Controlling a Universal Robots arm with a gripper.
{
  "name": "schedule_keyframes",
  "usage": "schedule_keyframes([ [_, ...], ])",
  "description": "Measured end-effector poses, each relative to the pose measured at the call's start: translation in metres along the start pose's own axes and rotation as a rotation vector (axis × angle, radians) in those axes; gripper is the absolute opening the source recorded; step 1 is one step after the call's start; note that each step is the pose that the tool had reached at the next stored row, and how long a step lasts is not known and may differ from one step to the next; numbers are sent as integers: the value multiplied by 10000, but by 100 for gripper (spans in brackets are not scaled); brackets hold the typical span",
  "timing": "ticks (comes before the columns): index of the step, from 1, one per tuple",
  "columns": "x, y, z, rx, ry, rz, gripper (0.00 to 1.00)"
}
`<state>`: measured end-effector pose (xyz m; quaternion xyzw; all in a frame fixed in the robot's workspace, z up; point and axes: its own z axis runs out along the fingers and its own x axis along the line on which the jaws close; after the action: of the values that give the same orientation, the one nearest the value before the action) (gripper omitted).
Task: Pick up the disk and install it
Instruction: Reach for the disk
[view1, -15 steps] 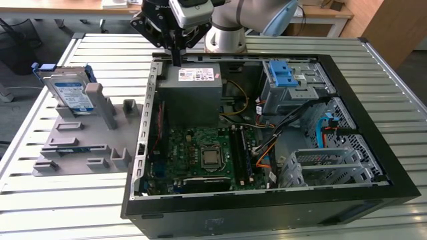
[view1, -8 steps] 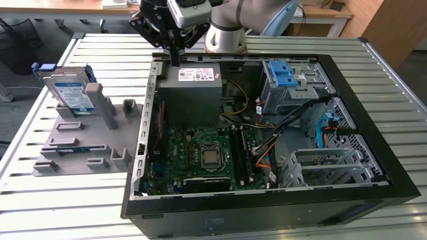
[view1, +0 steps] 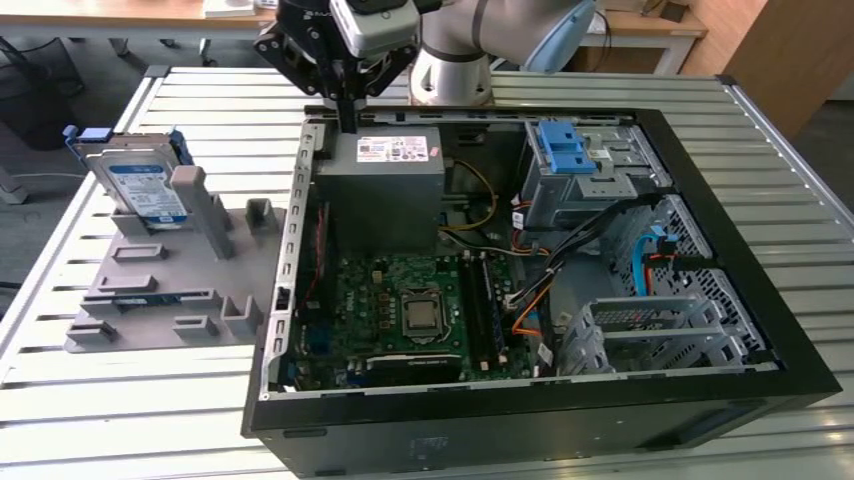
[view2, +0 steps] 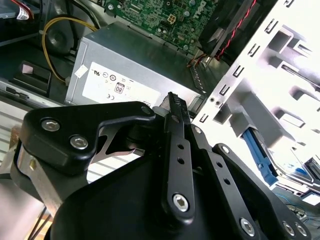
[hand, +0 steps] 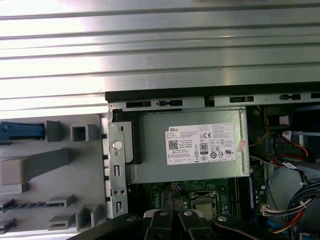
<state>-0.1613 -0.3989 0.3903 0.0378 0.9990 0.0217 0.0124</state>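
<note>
From my station, the bench (view1: 781, 130) carries the open computer case (view1: 534, 410), and I judge the job hardly begun: the case's drive cage (view1: 594, 185) looks unfilled, as far as I can tell from the exterior view, with the blue latch bracket (view1: 571, 148) on a separate bay. Nothing has been picked up yet. The arm (view1: 467, 50) hangs over the rear rim of the case, just above the grey power supply (view1: 380, 195), and the gripper (view1: 350, 122) points down with its fingers (view2: 172, 100) closed together on nothing. The grey holder (view1: 160, 290) lies on the bench on the exterior view's left of the case, and the disk (view1: 140, 190) stands on edge in it, label facing the camera, well apart from the gripper. So both the grasp and the installing remain. Between the gripper and the disk rises the case's side wall (view1: 300, 230), which I reckon the arm must clear. Inside the case, the motherboard (view1: 400, 310) lies flat, and a tangle of cables (view1: 534, 255) runs just beside the drive cage, where I think it could crowd the disk's way in.
</note>
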Motion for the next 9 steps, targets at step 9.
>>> schedule_keyframes([
  [9,22,-2,0,0,0,1,11],
])
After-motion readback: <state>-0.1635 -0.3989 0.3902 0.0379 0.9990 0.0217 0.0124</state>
